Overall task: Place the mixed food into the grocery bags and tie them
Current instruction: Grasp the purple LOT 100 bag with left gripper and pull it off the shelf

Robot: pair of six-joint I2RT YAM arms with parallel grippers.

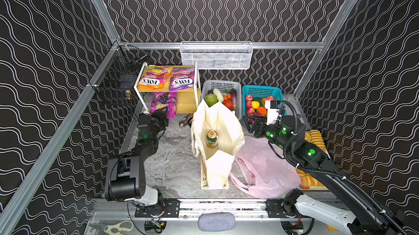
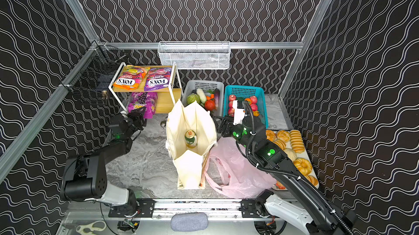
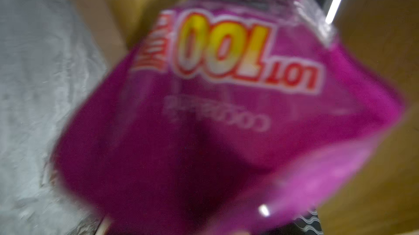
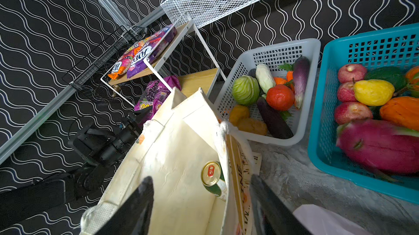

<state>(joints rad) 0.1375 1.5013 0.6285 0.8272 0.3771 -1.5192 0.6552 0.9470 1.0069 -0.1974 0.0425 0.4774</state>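
A purple LOT 100 packet [image 1: 163, 103] lies on the rack's lower shelf. My left gripper [image 1: 162, 114] is at its near edge, and the blurred packet [image 3: 226, 113] fills the left wrist view and hides the jaws. A purple FOX'S packet [image 1: 182, 78] lies on the top shelf. The cream tote [image 1: 217, 118] stands open in the middle with a green can [image 1: 212, 138] inside. My right gripper [image 4: 200, 177] is open, its fingers held up beside the tote's right wall [image 4: 235, 177]. The pink plastic bag [image 1: 267, 168] lies crumpled to the tote's right. A dragon fruit [image 4: 381, 147] and a yellow fruit [image 4: 373, 92] sit in the teal basket [image 4: 326, 100].
A grey basket [image 1: 221, 84] of vegetables stands behind the tote. An orange FOX'S packet [image 1: 154, 77] lies on the rack's top shelf. A wrench [image 1: 186, 120] lies left of the tote. A tray of bread [image 2: 294, 145] is at the right. A white wire basket [image 1: 216, 55] hangs on the back wall.
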